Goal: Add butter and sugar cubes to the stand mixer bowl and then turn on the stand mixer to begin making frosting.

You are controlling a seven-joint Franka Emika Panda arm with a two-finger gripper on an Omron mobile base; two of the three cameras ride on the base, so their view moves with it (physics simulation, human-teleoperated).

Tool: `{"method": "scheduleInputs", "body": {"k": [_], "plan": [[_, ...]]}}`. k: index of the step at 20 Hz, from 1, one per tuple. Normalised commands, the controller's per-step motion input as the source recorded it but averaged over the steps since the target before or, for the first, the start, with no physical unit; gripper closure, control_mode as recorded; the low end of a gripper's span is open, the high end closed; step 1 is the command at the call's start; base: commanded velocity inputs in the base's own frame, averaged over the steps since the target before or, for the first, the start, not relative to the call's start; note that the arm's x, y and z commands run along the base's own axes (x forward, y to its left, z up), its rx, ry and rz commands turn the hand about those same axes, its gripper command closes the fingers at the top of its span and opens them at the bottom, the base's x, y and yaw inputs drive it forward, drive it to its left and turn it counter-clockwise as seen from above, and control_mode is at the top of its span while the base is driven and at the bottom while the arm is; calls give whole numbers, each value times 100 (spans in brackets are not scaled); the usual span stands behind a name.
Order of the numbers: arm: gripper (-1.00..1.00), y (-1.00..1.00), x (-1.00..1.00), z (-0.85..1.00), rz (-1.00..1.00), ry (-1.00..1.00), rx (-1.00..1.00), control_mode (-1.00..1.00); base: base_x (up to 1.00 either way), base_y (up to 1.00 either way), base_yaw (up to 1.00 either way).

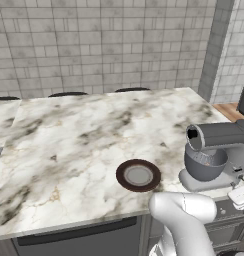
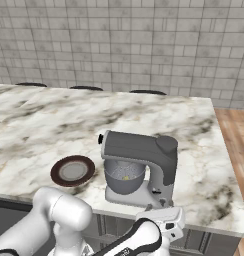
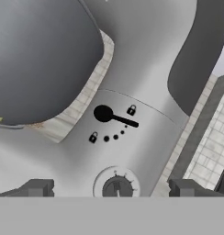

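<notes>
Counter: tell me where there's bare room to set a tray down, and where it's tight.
The marble counter lies bare from the plate back to the tiled wall, and leftwards too. Right of the stand mixer a narrower strip runs to the counter's end. It is crowded at the front edge, where plate, stand mixer bowl and the open hand at the mixer's column sit close.

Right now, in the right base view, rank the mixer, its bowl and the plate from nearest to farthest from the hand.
1. Mixer: its column and base sit just above the hand, at the counter's front edge.
2. Bowl: under the mixer head, up and left of the hand.
3. Plate: farthest, left of the mixer on the counter.
</notes>
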Motion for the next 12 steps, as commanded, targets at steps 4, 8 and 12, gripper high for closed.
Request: {"method": "scheduleInputs", "body": {"k": [4,8,12], "plan": [[-100,0,3,0,0,0,0,-100,0,0,0],[-100,0,6,0,0,0,0,-100,0,0,0],[-100,0,9,0,1,0,0,-100,0,0,0]]}}
